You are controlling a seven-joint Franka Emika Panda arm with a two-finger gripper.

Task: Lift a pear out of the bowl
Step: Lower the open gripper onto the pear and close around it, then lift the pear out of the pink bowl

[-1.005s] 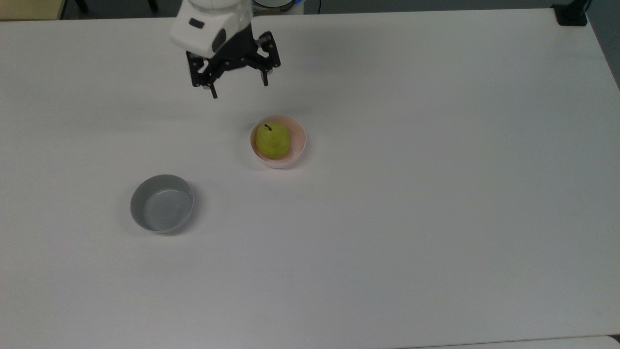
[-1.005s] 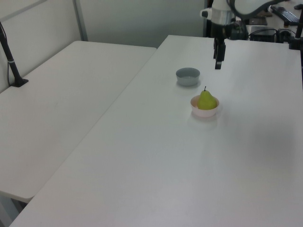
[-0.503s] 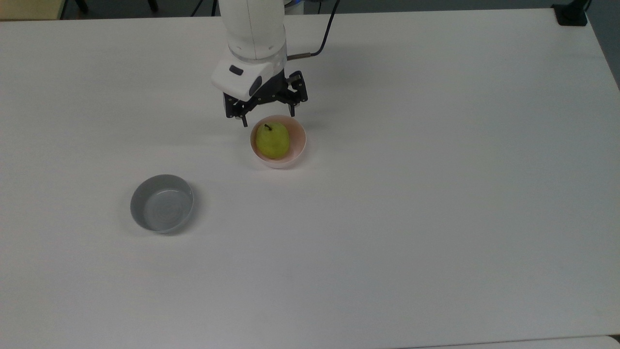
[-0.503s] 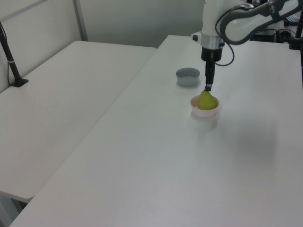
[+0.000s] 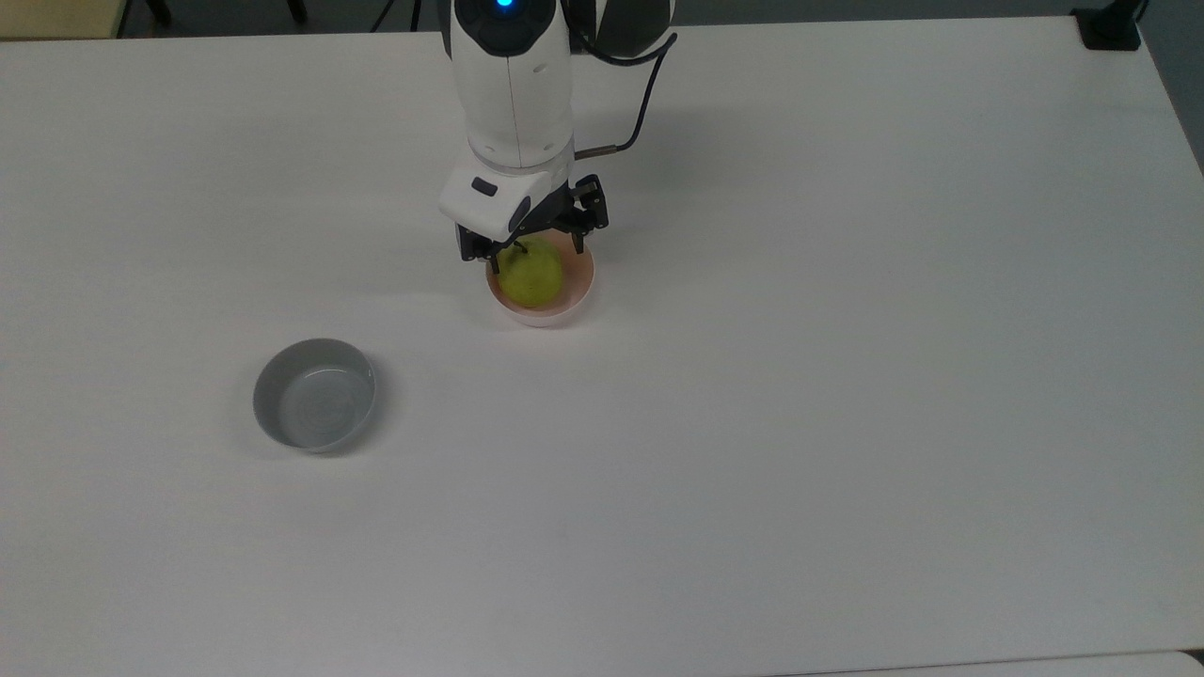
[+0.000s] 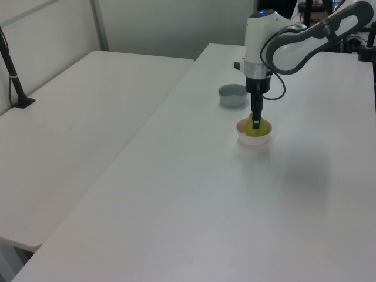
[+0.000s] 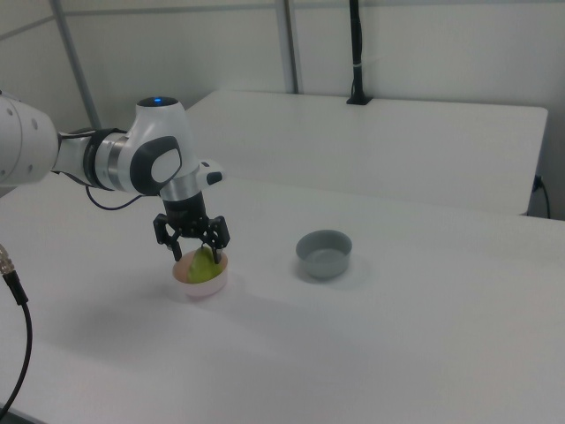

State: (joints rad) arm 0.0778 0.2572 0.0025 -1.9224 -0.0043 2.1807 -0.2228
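Observation:
The yellow-green pear [image 5: 532, 278] [image 6: 259, 128] [image 7: 206, 268] lies in the small pale pink bowl [image 5: 576, 291] [image 6: 253, 141] [image 7: 199, 288] near the middle of the white table. My gripper [image 5: 532, 254] [image 6: 256, 123] [image 7: 195, 257] has come down onto the bowl and is open. One finger stands on each side of the pear's upper part, close to the bowl's rim. The pear's stem end still shows at the gripper's edge in the top view. I cannot tell whether the fingers touch the fruit.
A grey, wider bowl [image 5: 315, 395] [image 6: 233, 95] [image 7: 324, 253] stands apart from the pink one, toward the top view's lower left. A black post [image 6: 14, 76] [image 7: 356, 53] is clamped on the neighbouring table. The arm's cable [image 5: 640, 113] hangs behind the wrist.
The arm has travelled from the table's far side to the pink bowl and lowered. The open fingers now straddle the pear. Pear and both bowls have stayed in place.

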